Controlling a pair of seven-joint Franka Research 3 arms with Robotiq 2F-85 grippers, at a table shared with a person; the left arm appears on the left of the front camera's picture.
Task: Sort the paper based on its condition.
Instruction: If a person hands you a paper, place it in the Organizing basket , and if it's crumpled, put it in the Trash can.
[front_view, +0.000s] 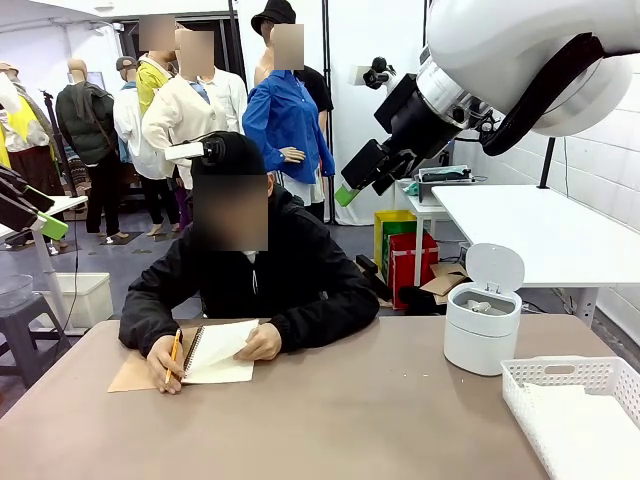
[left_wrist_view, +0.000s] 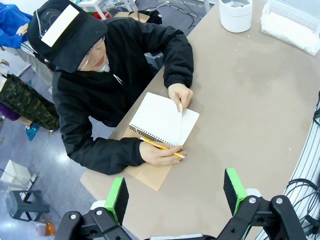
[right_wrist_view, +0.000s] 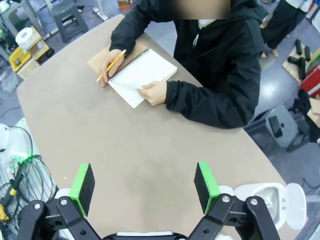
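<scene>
White basket (front_view: 524, 402) cut off, contents perhaps paper (front_view: 590, 440) | left claw (left_wrist_view: 175, 192) agape, empty | right claw (right_wrist_view: 145, 182) agape, empty

Person seated at the far side of the table (front_view: 330, 420), black jacket, bent over a spiral notebook (front_view: 215, 368) lying left of centre on its brown cover. One hand (front_view: 163, 362) holds a yellow pencil (front_view: 173, 355) at the notebook's left edge; the other hand (front_view: 263, 343) lifts a white page (front_view: 225, 340) — it curls upward. Right side: small white bin (front_view: 482, 340), lid up; white basket (front_view: 575, 375) at the near right corner. Right gripper (front_view: 349, 193) hangs high, right of the person — left gripper (front_view: 48, 227) at the left edge.
</scene>
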